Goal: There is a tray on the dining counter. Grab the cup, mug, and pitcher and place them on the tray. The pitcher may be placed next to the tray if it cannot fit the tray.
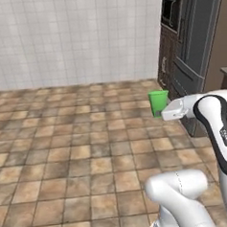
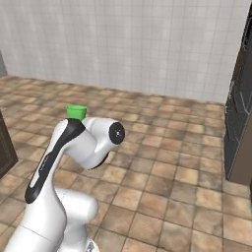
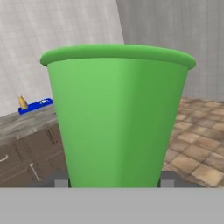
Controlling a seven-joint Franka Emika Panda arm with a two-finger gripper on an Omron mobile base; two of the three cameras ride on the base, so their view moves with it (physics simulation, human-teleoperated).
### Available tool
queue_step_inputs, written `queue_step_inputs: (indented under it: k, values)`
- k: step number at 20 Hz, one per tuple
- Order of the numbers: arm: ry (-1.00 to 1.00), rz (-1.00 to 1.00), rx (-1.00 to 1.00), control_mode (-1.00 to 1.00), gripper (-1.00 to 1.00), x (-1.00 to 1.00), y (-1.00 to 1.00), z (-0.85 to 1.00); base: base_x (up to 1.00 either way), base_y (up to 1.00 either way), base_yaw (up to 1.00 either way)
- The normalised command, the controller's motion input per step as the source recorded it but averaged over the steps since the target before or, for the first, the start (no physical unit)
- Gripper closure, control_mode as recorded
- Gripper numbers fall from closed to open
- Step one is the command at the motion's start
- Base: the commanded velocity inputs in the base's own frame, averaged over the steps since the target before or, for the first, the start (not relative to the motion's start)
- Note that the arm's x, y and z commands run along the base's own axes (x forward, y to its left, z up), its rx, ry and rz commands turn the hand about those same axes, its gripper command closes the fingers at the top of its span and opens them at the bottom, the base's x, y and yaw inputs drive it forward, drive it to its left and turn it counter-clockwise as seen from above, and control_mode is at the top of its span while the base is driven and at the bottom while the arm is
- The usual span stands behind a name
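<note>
Overhead nothing hangs; below lies the tiled floor, brown and tan squares running across the lower half of both base views to a white tiled wall along the top. Dark cabinets stand at the right edge of the left base view.

Next in size, the desk shows at the left middle of the hand view, a grey marbled top over a dark base with drawer fronts. On its far end, at the left edge of that frame, lies the blue tray, flat, with the small yellow-orange pitcher upright at its left end; whether it stands on the tray or just beside it cannot be told.

The green cup sits in the middle of the hand view, upright, long axis vertical, wide mouth up and narrow base down. It appears right of centre in the left base view and upper left in the right base view, lifted above the floor. The gripper pinches the cup's base between its fingertips.
</note>
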Motion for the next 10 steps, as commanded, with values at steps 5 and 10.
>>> queue_step_inputs:
  k: [5,10]
  values:
    - [0.00,0.00,0.00,1.00,1.00,0.00,0.00,0.00,0.93,0.42,0.00]
    - [0.00,0.00,0.00,1.00,1.00,0.00,0.00,0.00,0.91,0.33,0.05]
